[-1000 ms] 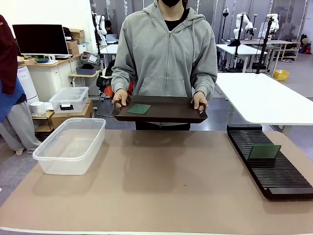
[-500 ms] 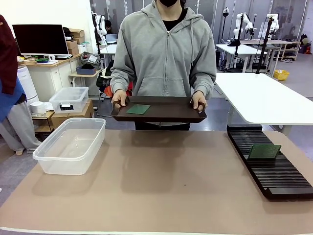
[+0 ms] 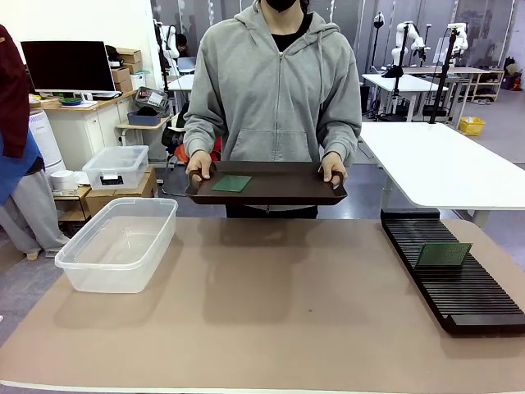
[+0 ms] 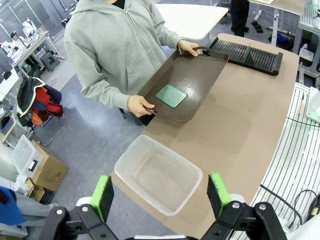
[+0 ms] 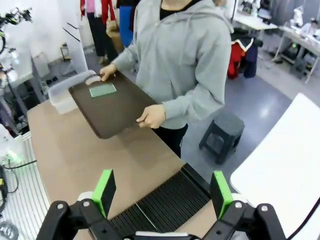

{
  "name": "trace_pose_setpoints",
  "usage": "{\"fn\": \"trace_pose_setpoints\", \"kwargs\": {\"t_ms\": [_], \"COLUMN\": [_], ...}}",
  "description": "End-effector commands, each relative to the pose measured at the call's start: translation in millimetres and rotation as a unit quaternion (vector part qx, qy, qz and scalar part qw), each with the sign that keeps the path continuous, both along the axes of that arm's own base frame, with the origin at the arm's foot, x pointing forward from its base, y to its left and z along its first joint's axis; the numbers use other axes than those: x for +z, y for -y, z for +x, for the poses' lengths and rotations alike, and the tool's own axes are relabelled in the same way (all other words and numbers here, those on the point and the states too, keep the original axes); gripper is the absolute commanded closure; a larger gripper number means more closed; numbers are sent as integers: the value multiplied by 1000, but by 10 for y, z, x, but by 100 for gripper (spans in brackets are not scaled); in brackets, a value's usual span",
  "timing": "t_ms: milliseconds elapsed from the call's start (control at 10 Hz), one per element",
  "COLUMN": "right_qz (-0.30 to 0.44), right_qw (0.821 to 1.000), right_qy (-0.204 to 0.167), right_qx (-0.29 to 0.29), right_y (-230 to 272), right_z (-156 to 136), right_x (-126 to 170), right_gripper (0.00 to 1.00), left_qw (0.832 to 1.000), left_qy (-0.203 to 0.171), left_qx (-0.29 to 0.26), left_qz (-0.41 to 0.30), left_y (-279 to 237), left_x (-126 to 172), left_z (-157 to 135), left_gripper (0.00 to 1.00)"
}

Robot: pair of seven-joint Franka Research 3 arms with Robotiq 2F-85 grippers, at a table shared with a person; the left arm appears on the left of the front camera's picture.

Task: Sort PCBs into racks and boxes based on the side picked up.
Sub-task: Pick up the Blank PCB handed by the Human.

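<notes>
A person at the far side holds a dark brown tray (image 3: 279, 190) (image 4: 195, 80) (image 5: 117, 112) with both hands above the table's far edge. One green PCB (image 3: 232, 183) (image 4: 171, 95) (image 5: 102, 90) lies flat on the tray. A second PCB (image 3: 443, 255) stands upright in the long black slotted rack (image 3: 451, 275) (image 4: 247, 52) (image 5: 165, 200) at the right. The clear tub (image 3: 119, 244) (image 4: 159, 173) sits empty at the left. My left gripper (image 4: 162, 196) hangs high short of the tub, open and empty. My right gripper (image 5: 161, 194) is open high up, short of the rack, holding nothing.
A smaller lidded clear box (image 3: 116, 167) rests on cartons behind the table at left. Another person's sleeve (image 3: 12, 98) shows at the left edge. A white table (image 3: 443, 164) stands behind the rack. The brown table top (image 3: 271, 304) lies bare between tub and rack.
The person has shifted the tray with the PCB very slightly leftward. My right gripper has turned and shifted slightly.
</notes>
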State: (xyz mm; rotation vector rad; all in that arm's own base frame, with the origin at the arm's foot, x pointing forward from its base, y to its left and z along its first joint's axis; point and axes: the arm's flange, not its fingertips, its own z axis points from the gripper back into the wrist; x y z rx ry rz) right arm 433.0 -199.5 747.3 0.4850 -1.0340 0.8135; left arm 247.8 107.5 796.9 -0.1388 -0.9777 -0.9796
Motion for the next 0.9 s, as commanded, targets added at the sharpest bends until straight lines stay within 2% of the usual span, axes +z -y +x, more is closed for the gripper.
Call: {"fn": "trace_pose_setpoints", "kwargs": {"t_ms": [0, 100, 300, 400, 800], "right_qz": [-15, 0, -3, 5, 40], "right_qw": [1000, 1000, 1000, 999, 993], "right_qy": [19, 0, 8, -31, -98], "right_qx": [-9, 0, -2, -27, -47], "right_y": [53, 0, 30, -61, -109], "right_z": [-167, 0, -47, -92, -253], "right_x": [175, 0, 55, 155, 161], "right_gripper": [0, 0, 0, 0, 0], "left_qw": [1000, 1000, 1000, 1000, 1000], "left_qy": [2, 2, 2, 2, 2], "left_qx": [-9, -9, -9, -9, -9], "left_qz": [-2, -2, -2, -2, -2], "left_y": [7, 7, 7, 7, 7], "left_x": [-15, -15, -15, -15, -15], "left_z": [3, 3, 3, 3, 3], "left_gripper": [0, 0, 0, 0, 0]}}
